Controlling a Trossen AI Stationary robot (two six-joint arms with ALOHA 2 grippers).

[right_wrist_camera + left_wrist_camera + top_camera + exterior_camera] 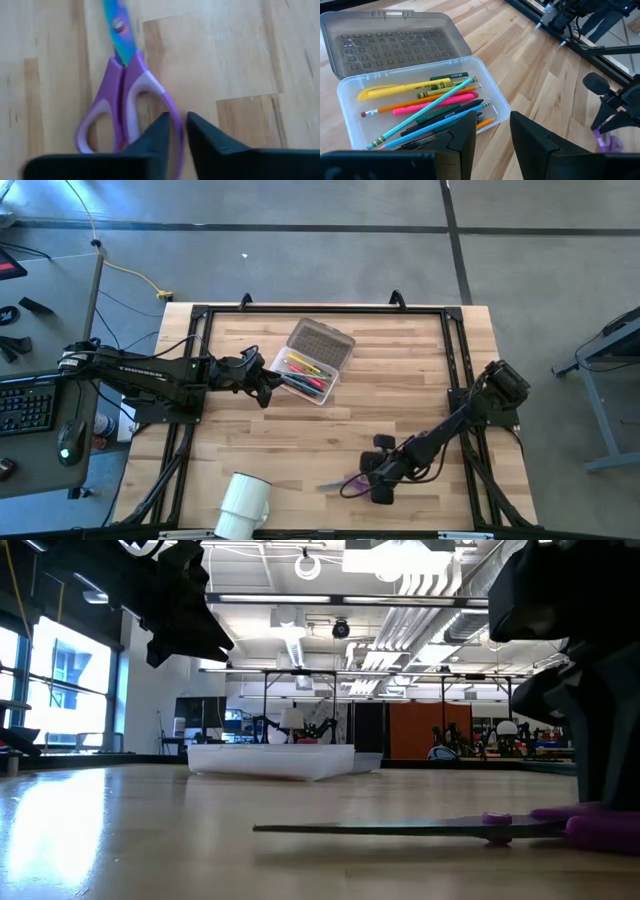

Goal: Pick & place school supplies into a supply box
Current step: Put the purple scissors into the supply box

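Observation:
Purple-handled scissors (122, 85) lie flat on the wooden table near its front right, with the blade (380, 828) pointing toward the left. My right gripper (178, 125) comes down on their handle end (352, 482), fingers nearly together. The clear supply box (318, 362) stands at the far middle. Its ribbed grey lid (395, 42) is swung back, and several pens and pencils (430, 102) lie inside. My left gripper (492, 135) hovers open just left of the box (502, 102), with nothing between its fingers. My right gripper pinches the outer rim of one purple handle loop (175, 112). One finger (160, 127) is inside the loop and the other (200, 130) outside it. The fingers come from above, slanting steeply down. The scissors still lie flat on the table (600, 825).
A white cup (245, 502) lies on its side at the table's near edge, left of the scissors. A black frame rail (455, 370) runs around the tabletop. Bare wood lies between the box and the scissors.

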